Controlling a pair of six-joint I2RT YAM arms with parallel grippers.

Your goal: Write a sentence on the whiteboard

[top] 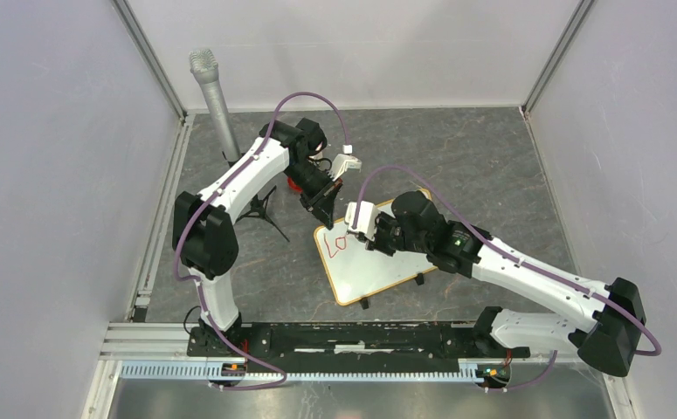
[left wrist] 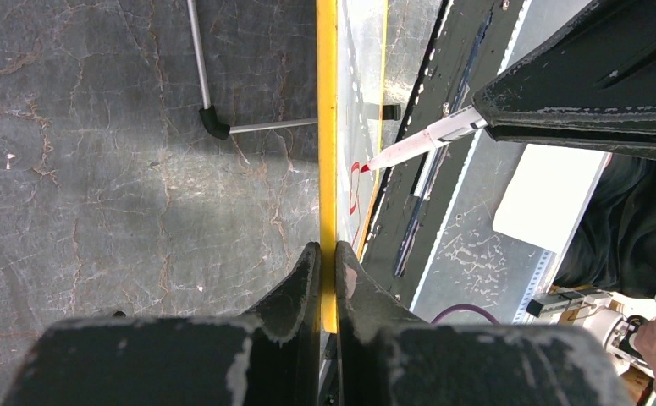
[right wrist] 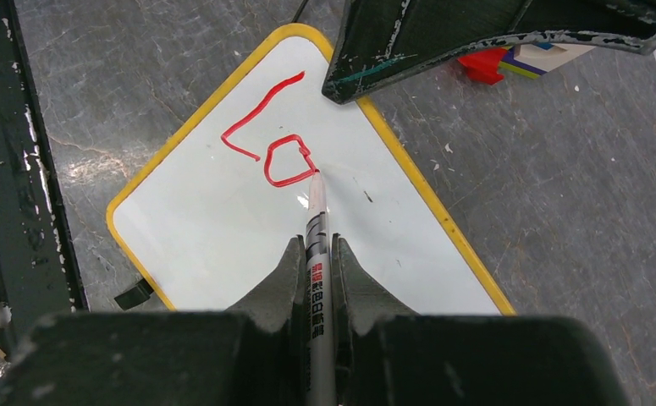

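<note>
The whiteboard stands tilted on the grey table, white with a yellow-wood frame; it also shows in the right wrist view and edge-on in the left wrist view. Red marker letters "Lo" stand on it near its far end, also seen from above. My right gripper is shut on a white marker whose red tip touches the board beside the "o". My left gripper is shut on the board's frame at its far corner.
A grey microphone on a small black tripod stands at the back left. A red and coloured block lies beyond the board. The black rail runs along the near edge. White walls enclose the table.
</note>
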